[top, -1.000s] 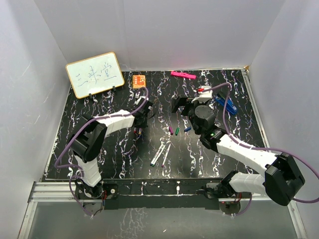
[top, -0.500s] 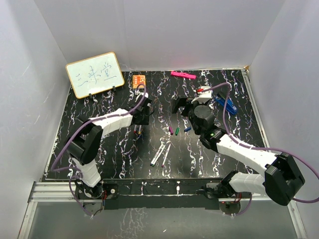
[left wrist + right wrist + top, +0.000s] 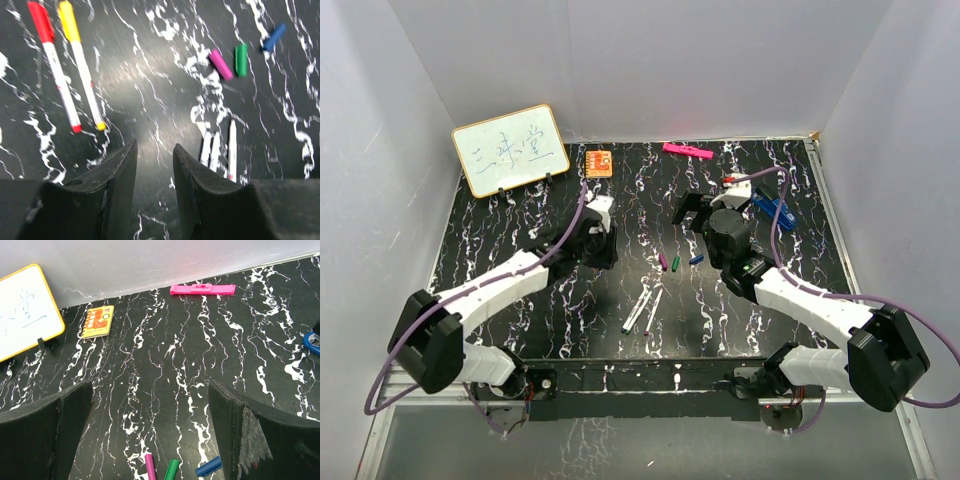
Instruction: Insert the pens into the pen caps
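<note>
In the left wrist view two white pens lie side by side, one in a red cap (image 3: 41,21), one in a yellow cap (image 3: 69,21). Three bare white pens (image 3: 232,149) lie to the right, also seen from the top (image 3: 645,308). Loose purple (image 3: 220,64), green (image 3: 241,60) and blue (image 3: 274,37) caps lie beyond them; the top view shows them mid-table (image 3: 675,263). My left gripper (image 3: 155,150) (image 3: 600,250) hovers over bare table, jaws slightly apart and empty. My right gripper (image 3: 150,385) (image 3: 700,212) is wide open and empty, behind the three caps (image 3: 172,470).
A whiteboard (image 3: 510,150) stands at the back left, with an orange card (image 3: 599,162) beside it. A flat pink bar (image 3: 687,151) lies at the back wall. Blue clip pieces (image 3: 775,210) lie right of my right gripper. White walls close in three sides.
My left arm has swung its elbow out to the lower left and its gripper has come off the red and yellow pens. My right gripper has shifted slightly right.
</note>
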Robot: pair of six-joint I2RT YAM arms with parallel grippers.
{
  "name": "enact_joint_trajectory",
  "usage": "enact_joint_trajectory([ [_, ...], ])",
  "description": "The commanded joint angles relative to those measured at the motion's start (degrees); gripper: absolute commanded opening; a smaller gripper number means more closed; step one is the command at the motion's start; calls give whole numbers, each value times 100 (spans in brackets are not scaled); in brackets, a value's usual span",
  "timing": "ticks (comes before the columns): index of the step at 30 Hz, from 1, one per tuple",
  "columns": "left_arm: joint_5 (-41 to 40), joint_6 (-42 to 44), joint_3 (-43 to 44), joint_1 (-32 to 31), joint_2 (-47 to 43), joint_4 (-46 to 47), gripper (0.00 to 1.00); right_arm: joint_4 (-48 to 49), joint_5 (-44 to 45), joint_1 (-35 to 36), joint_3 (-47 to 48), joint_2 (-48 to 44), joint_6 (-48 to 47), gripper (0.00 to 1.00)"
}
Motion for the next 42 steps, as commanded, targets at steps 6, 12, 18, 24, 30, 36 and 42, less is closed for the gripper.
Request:
enact_joint_trajectory([
  [6,477,130,-825,-808,-668,-186,34,-25,312,-80,163,-115,323,98],
  [12,419,-11,-892,-1186,-296,-156,38,-181,320,-95,117,-198,402,98],
  [18,412,-45,-913,-1392,-82,-97,39,-206,297,-102,34,-325,399,98],
  [24,368,-46,-817,-1589,267,-128,39,-214,253,-113,5,-339,434,98],
  [30,302,-111,-797,-1747,365,-147,39,-210,215,-122,20,-251,451,98],
  [36,179,-131,-763,-1820,462,-238,38,-213,172,-132,32,-196,467,98],
  [42,24,-155,-706,-1870,598,-257,38,-216,146,-147,23,-185,474,98],
])
